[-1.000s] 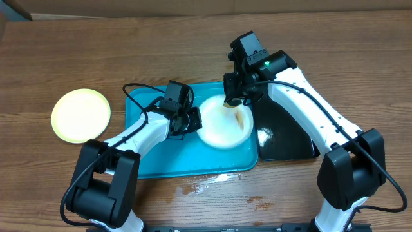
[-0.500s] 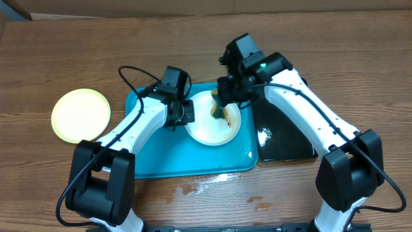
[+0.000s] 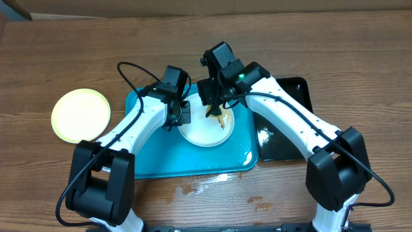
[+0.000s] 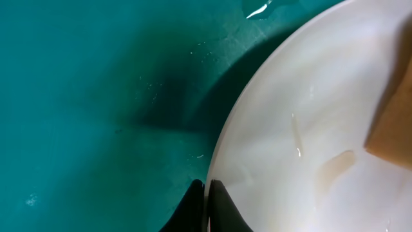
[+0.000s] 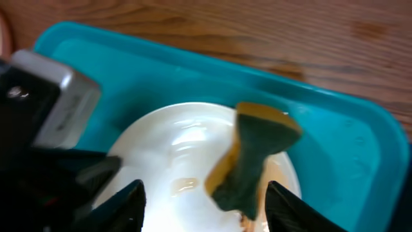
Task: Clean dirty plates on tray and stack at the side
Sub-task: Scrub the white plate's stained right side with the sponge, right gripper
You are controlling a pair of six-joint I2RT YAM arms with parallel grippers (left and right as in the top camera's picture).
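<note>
Scrubbing step, midway through the task by the look of it.

- Far out to the left of both sets of jaws, off the tray on bare wood: the pale yellow-green plate (image 3: 80, 115), seemingly finished and set aside.
- Under both sets of jaws: the turquoise tray (image 3: 148, 161).
- Left gripper (image 4: 207, 193): clamped shut on the rim of a white plate (image 3: 205, 134), holding that rim raised off the tray.
- Just beyond those closed tips, on the plate's wet face: a yellow-and-green sponge (image 5: 252, 161), upright.
- Right gripper (image 5: 206, 196): spread wide around the sponge, seemingly no longer squeezing it.
- Off to the right of the right jaws: a black tray (image 3: 290, 138).
- No 3rd plate in view.

Next move, probably: close on the sponge again for another pass, or pull clear of it, then carry the white plate over to the yellow-green one — calls for a firm left pinch on a slick rim.

Against 1 second ago: white plate now further left on the tray, right arm swung left with it, right jaws wide rather than pinched on the sponge, left jaws just as shut.
</note>
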